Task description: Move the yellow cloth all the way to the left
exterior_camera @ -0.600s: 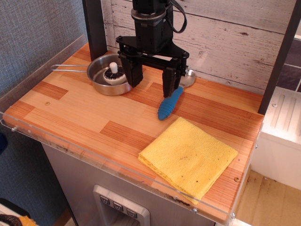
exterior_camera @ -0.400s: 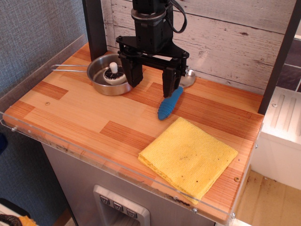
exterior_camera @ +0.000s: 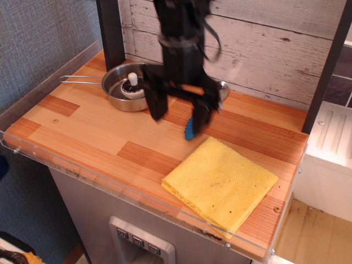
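Observation:
The yellow cloth [exterior_camera: 220, 183] lies folded and roughly square at the front right of the wooden table, with small dark specks on it. My gripper [exterior_camera: 179, 114] is open and empty, blurred by motion. It hangs above the table's middle, behind and to the left of the cloth and apart from it. Its two dark fingers [exterior_camera: 156, 103] point down with a wide gap between them.
A steel bowl [exterior_camera: 125, 87] with a long wire handle holds a mushroom-like piece at the back left. A blue ribbed object [exterior_camera: 190, 131] lies just behind the cloth, partly hidden by my right finger. A clear rim runs along the table's front and right edges [exterior_camera: 82, 175].
My gripper has moved forward and down, toward the cloth, and now covers most of the blue object. The cloth and the bowl have not moved.

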Controlling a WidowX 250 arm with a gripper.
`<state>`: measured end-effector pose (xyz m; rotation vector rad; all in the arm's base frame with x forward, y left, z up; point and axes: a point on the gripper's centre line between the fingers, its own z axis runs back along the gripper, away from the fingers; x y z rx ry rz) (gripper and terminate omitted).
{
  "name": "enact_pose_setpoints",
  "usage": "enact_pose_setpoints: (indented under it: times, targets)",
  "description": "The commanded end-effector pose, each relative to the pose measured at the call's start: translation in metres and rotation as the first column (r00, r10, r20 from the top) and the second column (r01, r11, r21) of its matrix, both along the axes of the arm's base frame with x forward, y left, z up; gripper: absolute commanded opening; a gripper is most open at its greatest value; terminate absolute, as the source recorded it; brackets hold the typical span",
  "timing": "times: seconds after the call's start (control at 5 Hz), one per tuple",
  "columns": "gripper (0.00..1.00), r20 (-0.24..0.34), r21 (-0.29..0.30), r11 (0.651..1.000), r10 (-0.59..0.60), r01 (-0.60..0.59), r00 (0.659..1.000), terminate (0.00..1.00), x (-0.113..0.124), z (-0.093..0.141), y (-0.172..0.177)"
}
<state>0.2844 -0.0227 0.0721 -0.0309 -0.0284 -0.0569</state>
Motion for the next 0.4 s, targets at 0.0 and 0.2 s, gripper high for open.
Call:
enact_pose_setpoints:
  times: [0.0, 0.2]
  targets:
    - [1.0, 0.072, 0.01, 0.999, -0.053, 0.053, 0.996, 0.0, -0.018, 0.003, -0.035]
    - [1.0, 0.059, 0.032, 0.996, -0.079, 0.077, 0.995, 0.0, -0.016, -0.012, -0.043]
